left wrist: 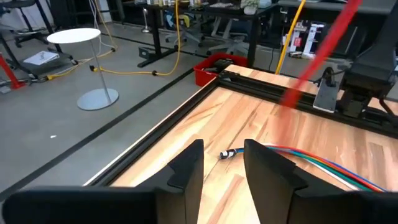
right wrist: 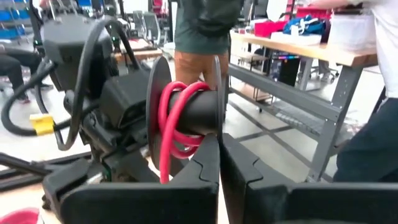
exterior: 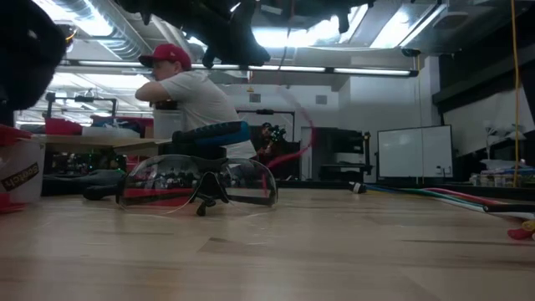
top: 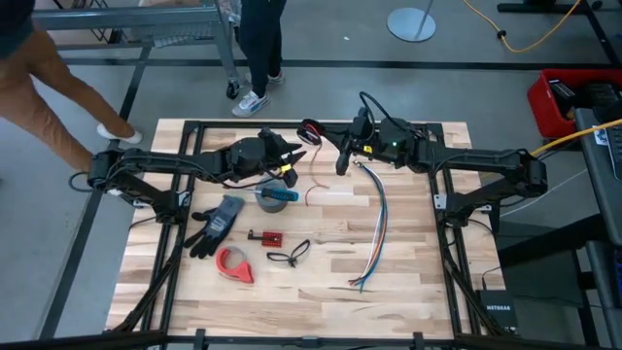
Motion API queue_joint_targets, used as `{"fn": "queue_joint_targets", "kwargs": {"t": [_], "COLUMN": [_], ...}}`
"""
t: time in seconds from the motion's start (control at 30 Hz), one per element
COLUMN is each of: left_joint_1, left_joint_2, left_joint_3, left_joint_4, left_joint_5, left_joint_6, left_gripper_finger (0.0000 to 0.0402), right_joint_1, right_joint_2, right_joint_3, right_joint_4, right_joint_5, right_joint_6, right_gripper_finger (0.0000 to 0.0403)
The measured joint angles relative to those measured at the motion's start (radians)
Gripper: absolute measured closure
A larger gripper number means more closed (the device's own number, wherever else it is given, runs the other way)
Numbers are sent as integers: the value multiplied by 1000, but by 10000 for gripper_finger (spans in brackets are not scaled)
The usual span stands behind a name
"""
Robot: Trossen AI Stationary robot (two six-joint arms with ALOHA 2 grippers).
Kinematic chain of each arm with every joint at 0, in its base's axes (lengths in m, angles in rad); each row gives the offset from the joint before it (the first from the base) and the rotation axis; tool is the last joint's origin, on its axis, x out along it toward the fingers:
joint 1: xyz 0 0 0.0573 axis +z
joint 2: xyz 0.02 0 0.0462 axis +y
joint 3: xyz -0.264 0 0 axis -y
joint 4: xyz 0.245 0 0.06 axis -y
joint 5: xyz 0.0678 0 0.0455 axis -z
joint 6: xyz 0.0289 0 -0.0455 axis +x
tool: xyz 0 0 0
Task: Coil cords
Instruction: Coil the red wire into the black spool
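The red cord (top: 309,130) is up at the 12 o'clock edge of the counter (top: 418,292), off the wood, as a small coil in the gap between the two arms. From the right wrist cam you can see the turns wrapped around a black spool-looking thing (right wrist: 199,112) with a flat disc on each end, and the spool's long axis runs crosswise to where the right hand (right wrist: 219,146) is pointing, so that hand looks at the coil side-on, not down its hole. Looking down from above, the coil sits at roughly 10 o'clock from the right hand and about 1 o'clock from the left hand (left wrist: 222,155), close to both. I'd call the right one slightly better lined up, since the spool is held in its fingers. The right hand's fingers are pressed together; they're pinching the rim of one of the spool's discs, and a red strand drops down just beside them. The left hand is parted a fair bit with nothing between the fingers, only bare counter and the coloured wire bundle (left wrist: 323,163) beyond, plus a blurry red line of cord crossing higher up. My guess is that the next wrap depends on feeding cord around that crosswise axis, so the left hand has to come back in at 1 o'clock to catch the loose strand.
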Motion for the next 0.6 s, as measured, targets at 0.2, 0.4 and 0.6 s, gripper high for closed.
{"fn": "queue_joint_targets", "kwargs": {"t": [0.2, 0.4, 0.6], "left_joint_1": [-2, -2, -17], "left_joint_2": [0, 0, 0], "left_joint_3": [0, 0, 0], "left_joint_4": [2, 4, 4], "left_joint_5": [3, 92, 155], "left_joint_6": [-22, -99, -125], "left_gripper_finger": [299, 308, 306], "right_joint_1": [0, 0, 0], "right_joint_2": [-7, -7, -7], "right_joint_3": [0, 0, 0], "right_joint_4": [28, 68, 83], "right_joint_5": [0, 4, 65], "right_joint_6": [-7, -30, -60], "right_gripper_finger": [402, 402, 402]}}
